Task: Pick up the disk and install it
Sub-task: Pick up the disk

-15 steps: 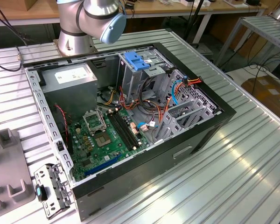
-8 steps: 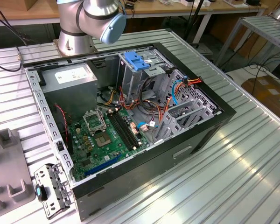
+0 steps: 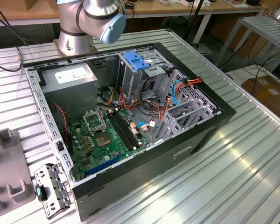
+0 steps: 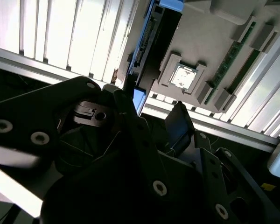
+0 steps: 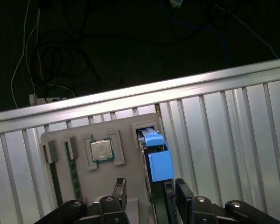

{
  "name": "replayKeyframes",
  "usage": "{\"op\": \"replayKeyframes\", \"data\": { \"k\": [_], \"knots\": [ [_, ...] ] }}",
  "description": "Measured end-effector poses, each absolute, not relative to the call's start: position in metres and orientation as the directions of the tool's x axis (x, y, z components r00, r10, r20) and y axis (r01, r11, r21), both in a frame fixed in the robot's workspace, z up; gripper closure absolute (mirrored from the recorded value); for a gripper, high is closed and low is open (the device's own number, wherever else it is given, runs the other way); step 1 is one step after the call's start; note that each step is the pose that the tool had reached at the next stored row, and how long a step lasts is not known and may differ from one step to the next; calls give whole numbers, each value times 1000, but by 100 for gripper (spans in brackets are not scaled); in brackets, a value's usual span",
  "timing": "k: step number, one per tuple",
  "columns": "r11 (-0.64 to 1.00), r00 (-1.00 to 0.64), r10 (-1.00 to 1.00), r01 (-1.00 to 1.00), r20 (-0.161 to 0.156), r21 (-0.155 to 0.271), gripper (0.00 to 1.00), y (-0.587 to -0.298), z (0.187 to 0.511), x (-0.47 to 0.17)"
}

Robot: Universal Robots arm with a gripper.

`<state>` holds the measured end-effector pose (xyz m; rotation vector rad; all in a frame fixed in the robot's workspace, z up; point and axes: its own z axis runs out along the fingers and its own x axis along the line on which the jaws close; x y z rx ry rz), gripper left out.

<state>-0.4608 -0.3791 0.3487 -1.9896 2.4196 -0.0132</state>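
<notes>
Standing on edge in a slot of a moulded grey tray (image 5: pixel 126 126), the disk (image 5: pixel 159 163) presents you a slim dark body wrapped in a smooth blue plastic frame. In the second wrist view the disk (image 4: pixel 151 46) appears edge-on, with a row of connector contacts along one narrow side. The gripper (image 5: pixel 151 182) sits directly over it. Its black jaws are spread apart, one on each flat side of the disk, with a clear gap on one side. You cannot tell whether the other jaw touches the frame.

Beside the disk, the tray (image 4: pixel 210 32) holds a square metal-capped processor chip (image 5: pixel 101 150) in a raised-wall pocket. A long green memory module (image 5: pixel 74 175) stands in a narrow groove further along. The tray lies on a ribbed aluminium worktop (image 5: pixel 224 130).

In the exterior view, the tray (image 3: pixel 7 158) lies at the exterior view's left. Close beside it stands an open black computer case (image 3: pixel 144 172), containing a green motherboard (image 3: pixel 107 135) and a blue plastic bracket (image 3: pixel 137 62).
</notes>
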Motion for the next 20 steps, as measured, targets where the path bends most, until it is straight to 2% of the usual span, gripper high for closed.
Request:
{"op": "replayKeyframes", "data": {
  "k": [13,20],
  "knots": [
    [108,-108,-994,-994,-1,-12,46,-375,347,-464],
    [90,-90,-996,-996,-2,-12,46,-371,334,-474]
  ]
}}
